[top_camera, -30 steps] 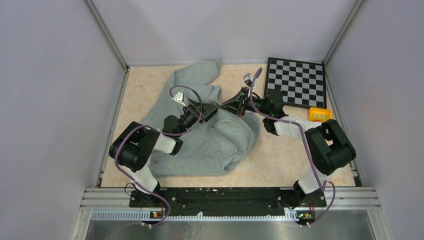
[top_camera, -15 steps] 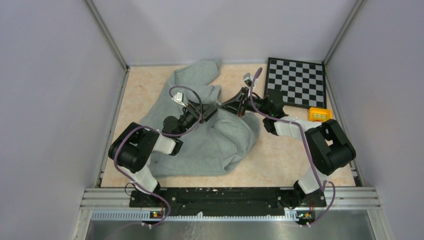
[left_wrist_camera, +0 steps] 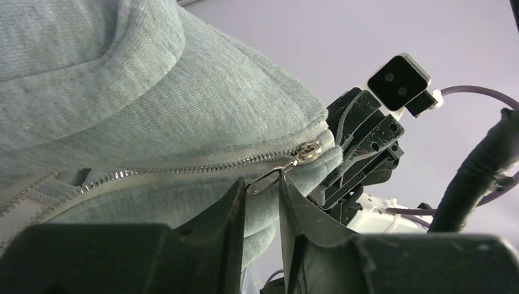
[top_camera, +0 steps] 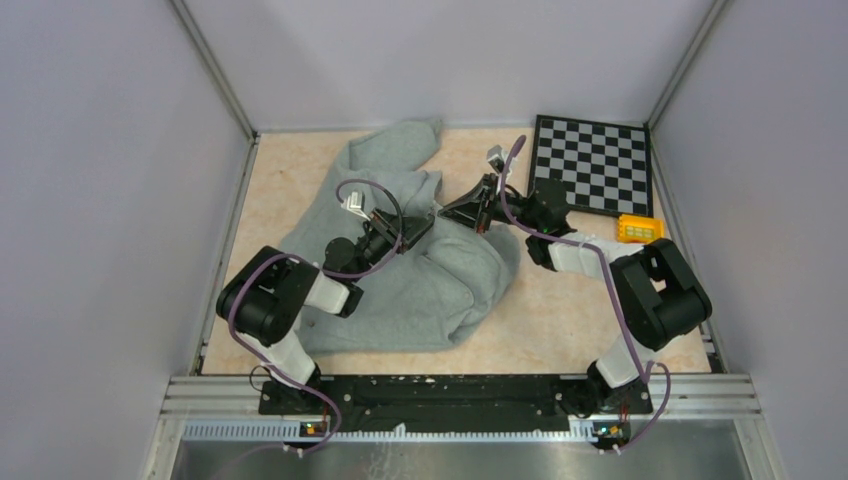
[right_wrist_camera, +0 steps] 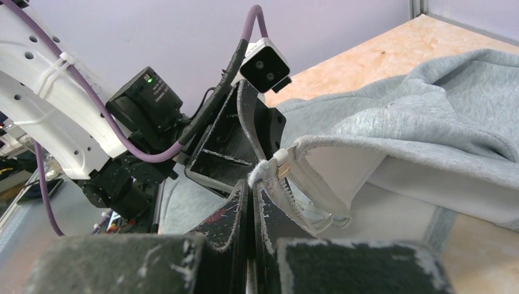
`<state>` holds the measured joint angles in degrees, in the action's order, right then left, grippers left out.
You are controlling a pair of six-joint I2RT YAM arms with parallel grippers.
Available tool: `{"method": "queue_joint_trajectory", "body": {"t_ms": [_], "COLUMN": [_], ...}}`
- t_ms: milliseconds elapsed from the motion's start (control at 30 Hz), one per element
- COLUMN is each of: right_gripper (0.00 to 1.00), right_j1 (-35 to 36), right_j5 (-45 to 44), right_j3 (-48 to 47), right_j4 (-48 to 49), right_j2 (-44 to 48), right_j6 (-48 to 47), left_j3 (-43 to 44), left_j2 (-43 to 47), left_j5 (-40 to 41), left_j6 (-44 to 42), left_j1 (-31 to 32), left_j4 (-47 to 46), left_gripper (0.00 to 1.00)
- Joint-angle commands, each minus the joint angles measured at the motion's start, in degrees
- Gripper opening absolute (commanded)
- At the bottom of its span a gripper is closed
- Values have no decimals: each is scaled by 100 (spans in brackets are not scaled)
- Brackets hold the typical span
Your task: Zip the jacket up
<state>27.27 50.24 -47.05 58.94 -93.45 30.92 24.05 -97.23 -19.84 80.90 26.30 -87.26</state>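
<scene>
I worry about three things here. First, my left pincer (left_wrist_camera: 263,191): its fingers stand close, with a small gap, and the thin metal pull (left_wrist_camera: 267,179) lies across that gap at the tips. I cannot tell if they really pinch it. If the hold is weak, the pull may slip out as soon as I tug. Next, the slider (left_wrist_camera: 308,150): if I tug sideways and not along the teeth (left_wrist_camera: 183,167), it may jam, or soft fleece may get caught in it. Last, my right pincer (right_wrist_camera: 252,184): it is clamped tight on the edge of the jacket (top_camera: 425,290), right at the end of the zipper. If that edge slides free, I think the whole jacket would just follow my left arm and nothing would zip.

Now where things are. The jacket lies bunched on the table (top_camera: 560,320), mostly in front of my left arm. One part is lifted up between the two pincers. The zipper runs from the left, past my left pincer, to the slider, which sits just beside my right pincer. The pull hangs from the slider back toward my left fingers. Far to the right, a checked board (top_camera: 592,165) and a small yellow block (top_camera: 640,228) lie well apart from the jacket.
</scene>
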Motion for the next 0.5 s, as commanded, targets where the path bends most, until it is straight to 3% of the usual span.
{"method": "queue_joint_trajectory", "body": {"t_ms": [0,467], "right_gripper": [0,0], "right_j1": [86,86], "right_j5": [30,47], "right_j3": [-200,-200], "right_j4": [557,593], "right_j2": [82,51], "right_j6": [0,7], "left_j3": [15,-20], "left_j2": [152,223], "left_j5": [40,100], "left_j6": [-82,-301], "left_j1": [10,-1], "left_j4": [-1541,-1547], "left_gripper": [28,11]}}
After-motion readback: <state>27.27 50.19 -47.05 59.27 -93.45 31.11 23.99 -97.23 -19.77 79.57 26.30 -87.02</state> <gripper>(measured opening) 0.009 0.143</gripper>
